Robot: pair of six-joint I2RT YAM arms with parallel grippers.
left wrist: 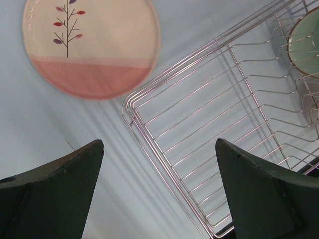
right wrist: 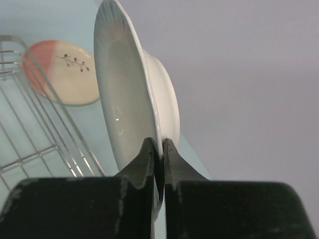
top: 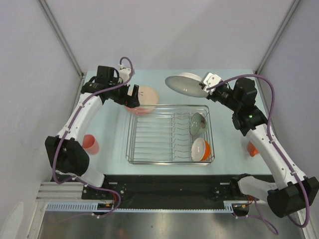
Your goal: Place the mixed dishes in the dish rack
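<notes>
Pale table point(top: 107, 124): my right pincer point(right wrist: 158, 143) pinches white shallow bowl point(right wrist: 124, 89) rim; left pincer point(left wrist: 158, 144) spread above rack point(top: 167, 162) corner.

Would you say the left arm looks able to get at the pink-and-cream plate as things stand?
Probably yes: the left tool hangs open right by the plate, which lies flat and uncovered; the corner of the rack sits close to it but apart.

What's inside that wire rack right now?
Two bowls stand on edge at its right end: a green glass bowl and, nearer the arms, an orange-outside white bowl. The rest of the dish rack shows bare wire; nothing covers its inside from above.
</notes>
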